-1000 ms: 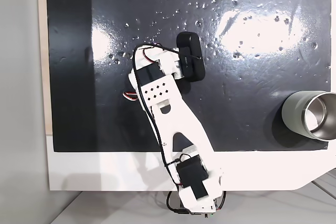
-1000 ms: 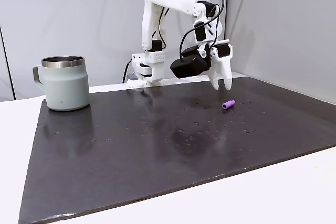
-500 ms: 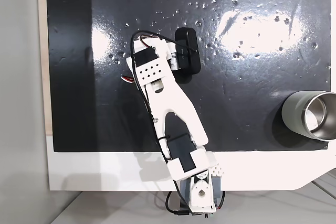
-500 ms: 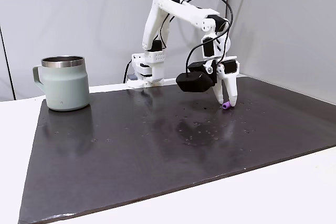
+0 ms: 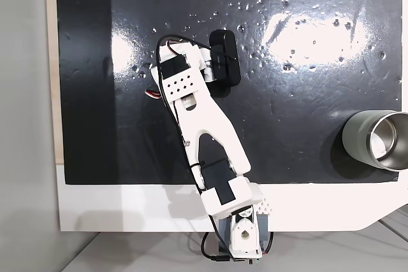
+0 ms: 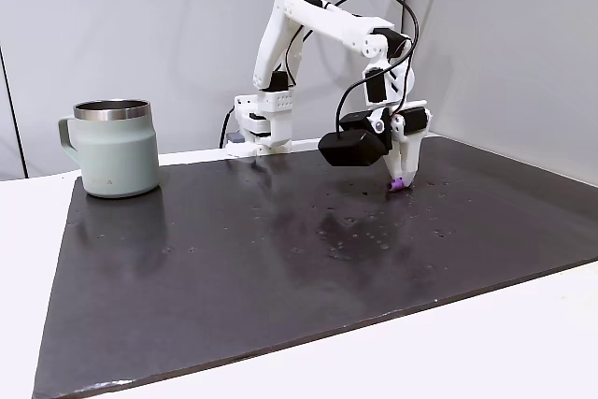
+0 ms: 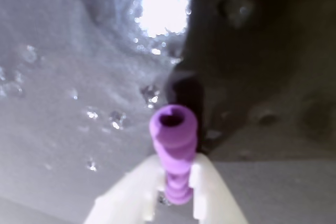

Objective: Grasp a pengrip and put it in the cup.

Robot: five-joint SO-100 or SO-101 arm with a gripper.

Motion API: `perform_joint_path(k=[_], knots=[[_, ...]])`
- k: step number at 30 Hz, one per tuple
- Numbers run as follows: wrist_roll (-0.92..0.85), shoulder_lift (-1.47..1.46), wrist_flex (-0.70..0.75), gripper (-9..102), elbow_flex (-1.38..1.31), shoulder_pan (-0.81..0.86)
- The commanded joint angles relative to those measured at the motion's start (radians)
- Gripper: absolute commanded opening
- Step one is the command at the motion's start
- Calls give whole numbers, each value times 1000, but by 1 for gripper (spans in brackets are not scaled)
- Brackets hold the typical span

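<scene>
My claw: my gripper (image 7: pixel 173 190) is down at the black mat (image 6: pixel 234 268), its two white fingertips (image 7: pixel 137 187) pressed against either side of the pengrip (image 7: pixel 174 148); I judge it clamped on it.
Where the pengrip is: between my fingertips in the wrist view; in a fixed view it shows as a purple speck (image 6: pixel 397 184) under my gripper (image 6: pixel 399 178), at or just off the mat, I cannot tell which.
Its long axis: it runs straight out from between my fingertips, hollow end pointing away, so I hold it across its ribbed lower part with most of its length sticking out ahead.
Where the cup lies: the cup (image 6: pixel 114 149) stands upright, well apart from my gripper, at the mat's far left in that fixed view; from above, the cup (image 5: pixel 376 139) sits at the right edge.
What the coming move turns on: probably lifting clear, then a long sweep across the mat until the pengrip hangs over the open rim.
</scene>
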Motion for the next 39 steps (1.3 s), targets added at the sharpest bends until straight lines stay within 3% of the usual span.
perform_joint_path(k=[1, 11, 22, 30, 39], knots=[[2, -2, 0, 1, -44, 8], [14, 140, 104, 0, -49, 17], [-32, 460, 443, 0, -87, 74], [-230, 831, 620, 0, 61, 359], [-584, 991, 813, 0, -28, 813]])
